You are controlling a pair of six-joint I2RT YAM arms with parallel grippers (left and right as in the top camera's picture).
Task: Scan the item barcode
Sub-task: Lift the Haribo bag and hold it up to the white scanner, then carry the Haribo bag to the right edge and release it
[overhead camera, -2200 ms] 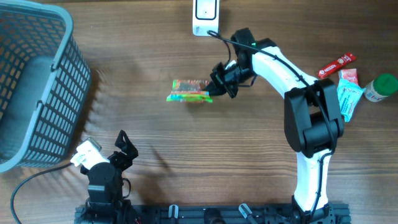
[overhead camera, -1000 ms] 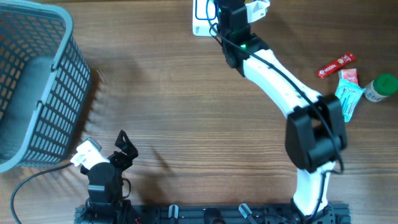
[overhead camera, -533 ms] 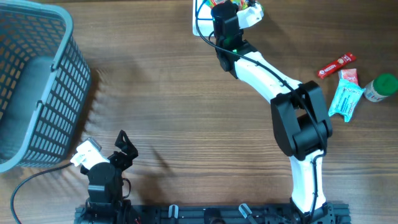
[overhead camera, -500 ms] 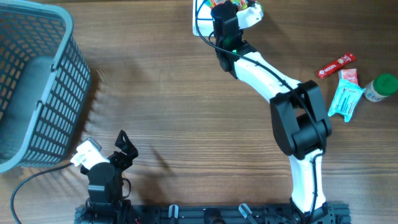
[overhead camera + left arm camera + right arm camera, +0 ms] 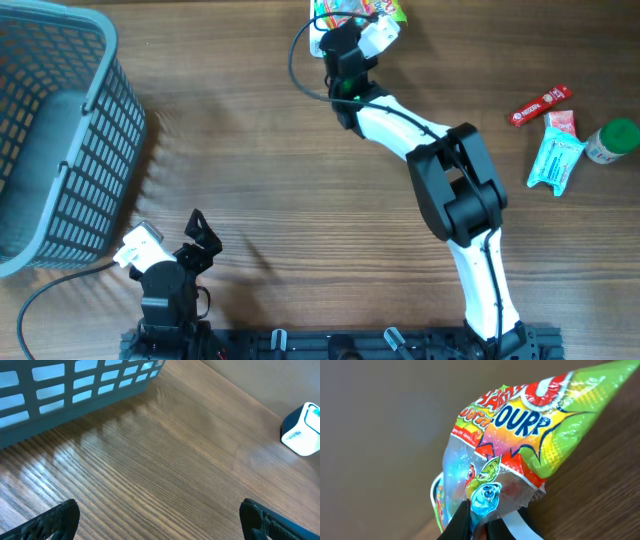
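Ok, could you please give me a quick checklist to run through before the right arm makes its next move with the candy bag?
1. Right gripper shut on candy bag: ok.
2. candy bag held at the scanner, by the table's far edge: ok.
3. Barcode facing the scanner: cannot tell; only the printed front shows.
4. Left gripper open and parked away from the work: ok.
5. Basket unobstructed: ok.

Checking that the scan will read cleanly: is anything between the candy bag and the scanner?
Nothing visible does. The right gripper is shut on the candy bag and holds it right at the scanner. From overhead the bag and gripper cover most of the scanner, so the gap itself cannot be seen.
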